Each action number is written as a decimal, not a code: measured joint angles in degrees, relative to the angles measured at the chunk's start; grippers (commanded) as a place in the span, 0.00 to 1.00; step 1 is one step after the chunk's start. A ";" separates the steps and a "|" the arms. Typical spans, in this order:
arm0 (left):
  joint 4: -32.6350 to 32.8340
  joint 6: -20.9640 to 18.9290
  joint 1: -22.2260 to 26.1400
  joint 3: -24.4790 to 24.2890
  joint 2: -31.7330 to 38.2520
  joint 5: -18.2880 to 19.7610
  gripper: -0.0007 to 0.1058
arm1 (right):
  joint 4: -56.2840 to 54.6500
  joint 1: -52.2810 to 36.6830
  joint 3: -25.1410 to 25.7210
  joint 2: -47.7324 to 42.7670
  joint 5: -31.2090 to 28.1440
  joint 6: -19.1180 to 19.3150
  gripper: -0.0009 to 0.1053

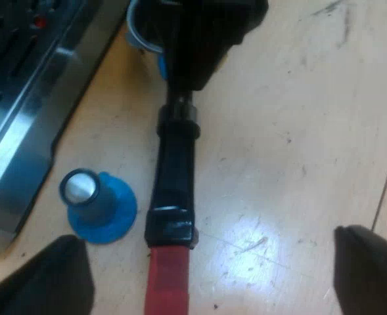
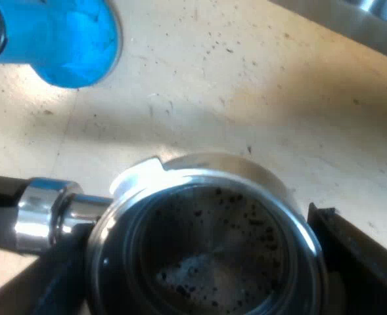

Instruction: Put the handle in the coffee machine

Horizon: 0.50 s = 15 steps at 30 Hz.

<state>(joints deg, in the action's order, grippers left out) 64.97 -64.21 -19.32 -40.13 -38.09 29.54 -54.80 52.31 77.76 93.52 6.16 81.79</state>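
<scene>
Holder (image 1: 173, 184) beside the tamper (image 1: 98, 207), near the machine (image 1: 22, 111), not locked in; right gripper (image 2: 193, 262) clasped round its basket; left gripper (image 1: 209, 262) spread wide, empty, over its handle — carrying and locking in remain.

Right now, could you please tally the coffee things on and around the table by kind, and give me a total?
Espresso machine: 1
Blue tamper: 1
Metal holder with a dark, red-ended handle: 1
Total: 3
</scene>
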 measured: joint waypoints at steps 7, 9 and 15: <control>-1.94 0.00 -2.98 0.00 -4.50 0.16 0.69 | -3.97 0.00 0.00 -3.42 -0.30 -0.55 0.01; -2.13 0.82 -2.98 0.00 -5.39 0.16 0.69 | -4.97 0.00 0.00 -4.15 -0.30 -0.55 0.01; -2.14 4.03 -2.98 0.00 -5.75 -0.60 0.69 | -5.64 0.00 0.00 -5.31 -0.30 -0.85 0.01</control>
<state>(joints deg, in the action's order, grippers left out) 62.83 -60.17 -22.30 -40.13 -43.83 28.94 -60.44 52.31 77.76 88.20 5.86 80.94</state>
